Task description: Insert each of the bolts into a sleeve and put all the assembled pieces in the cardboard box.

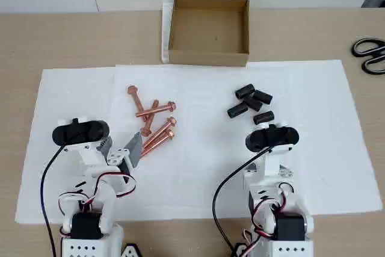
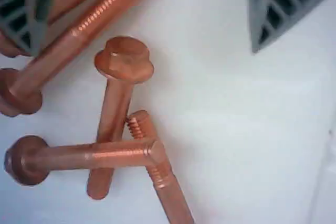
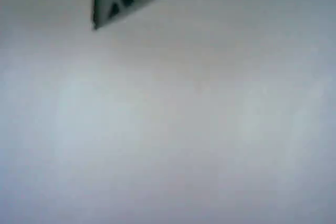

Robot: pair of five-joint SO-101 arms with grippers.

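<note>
The left tool (image 2: 157, 3) is held spread over the bolts (image 2: 118, 103); whether the right tool (image 1: 272, 142) is spread cannot be told. Sleeves (image 1: 249, 103) are seen at two o'clock, the cardboard box (image 1: 207, 58) at twelve.

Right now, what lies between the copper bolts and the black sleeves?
Just bare white paper separates the bolts from the sleeves, as the high view shows.

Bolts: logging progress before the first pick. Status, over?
Left gripper open at the bolts. Right arm beside sleeves. Five bolts loose, none sleeved; cardboard box empty. Scissors off to the side, nothing blocking.
</note>
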